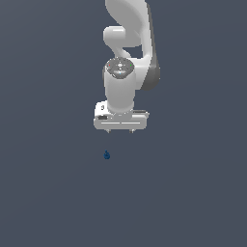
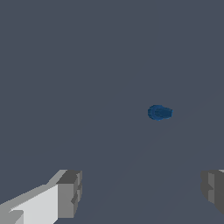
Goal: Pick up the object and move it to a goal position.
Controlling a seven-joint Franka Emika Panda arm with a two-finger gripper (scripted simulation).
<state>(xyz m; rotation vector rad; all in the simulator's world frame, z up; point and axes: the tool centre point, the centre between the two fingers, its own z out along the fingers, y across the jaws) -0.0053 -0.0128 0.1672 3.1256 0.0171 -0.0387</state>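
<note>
Plain dark grey-blue floor [image 1: 53, 202] (flat, no markings).

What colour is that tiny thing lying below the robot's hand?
Dark blue. The object shows best in the wrist view.

A flat, matte, slate-grey surface [image 1: 53, 193] fills the exterior view from edge to edge, with no seam, wall line or horizon to separate floor from backdrop. The same plain grey-blue ground [image 2: 65, 65] takes up the wrist view, unmarked apart from a few very faint, slightly paler diagonal bands crossing it. The light is soft and even in both views, giving no strong shadows or highlights on the ground, and whether this surface is a tabletop or a floor cannot be told.
</note>
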